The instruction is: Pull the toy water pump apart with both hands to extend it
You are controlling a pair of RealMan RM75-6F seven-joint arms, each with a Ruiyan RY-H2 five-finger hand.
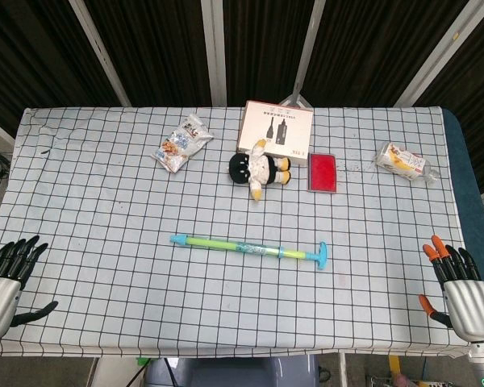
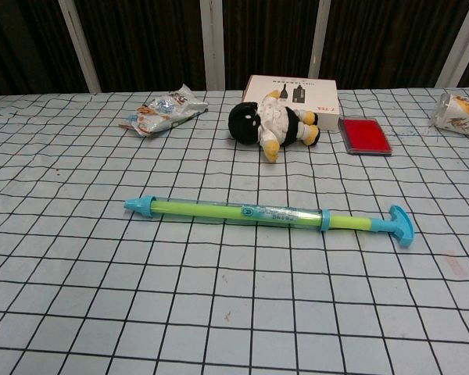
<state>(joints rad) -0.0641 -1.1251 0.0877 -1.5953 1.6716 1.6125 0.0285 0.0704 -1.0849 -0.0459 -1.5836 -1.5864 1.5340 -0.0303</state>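
Observation:
The toy water pump (image 1: 246, 247) lies flat across the middle of the checked table, a green tube with a blue nozzle on the left and a blue T-handle (image 1: 321, 255) on the right. The chest view shows the pump (image 2: 250, 212) with a short piece of rod between tube and T-handle (image 2: 399, 225). My left hand (image 1: 6, 278) is held above the table's front left corner, fingers spread, holding nothing. At the front right corner is my right hand (image 1: 458, 284), orange-tipped fingers apart and empty. Both hands are far from the pump and out of the chest view.
Behind the pump lie a black and white plush toy (image 1: 260, 170), a white box (image 1: 275, 128), a red flat case (image 1: 323, 172), a snack bag (image 1: 181, 143) at back left and another packet (image 1: 402, 160) at back right.

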